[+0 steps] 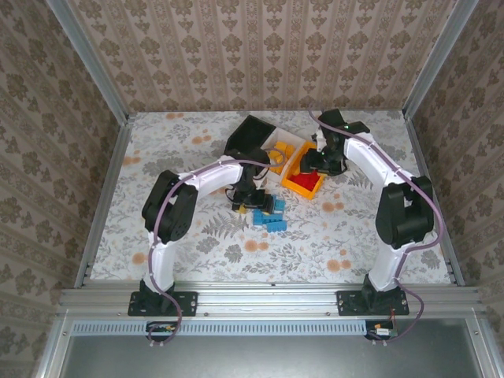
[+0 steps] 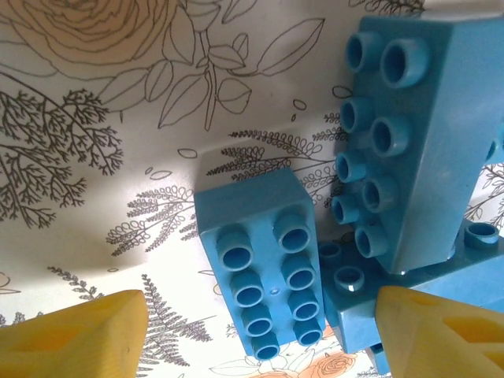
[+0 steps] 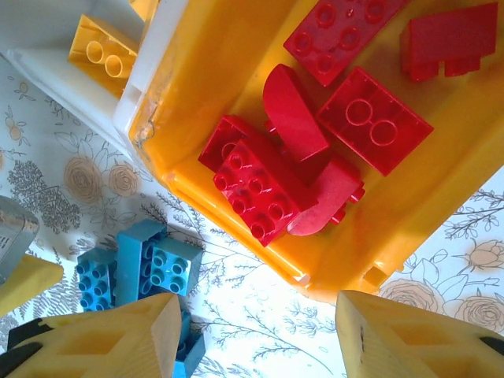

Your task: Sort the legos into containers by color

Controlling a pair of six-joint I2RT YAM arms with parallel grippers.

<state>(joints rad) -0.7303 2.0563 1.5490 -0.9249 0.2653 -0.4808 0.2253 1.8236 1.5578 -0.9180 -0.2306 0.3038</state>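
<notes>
Several blue legos (image 1: 268, 216) lie loose on the table. My left gripper (image 1: 250, 203) hangs low over them, open. In the left wrist view a blue eight-stud brick (image 2: 264, 276) lies between its yellow fingers (image 2: 75, 335) with gaps on both sides; a taller blue brick (image 2: 409, 142) stands to the right. The containers stand in a row: black (image 1: 250, 132), white (image 1: 276, 138) and orange-yellow (image 3: 205, 71). Several red legos (image 3: 260, 185) lie in the orange-yellow one, and yellow bricks lie in the white one. My right gripper (image 3: 256, 315) is open and empty over that bin's near edge.
The flower-patterned table top (image 1: 197, 157) is closed in by patterned walls and metal posts on three sides. The blue pile (image 3: 142, 268) lies just left of the orange-yellow bin (image 1: 290, 175), so both arms work close together at the middle.
</notes>
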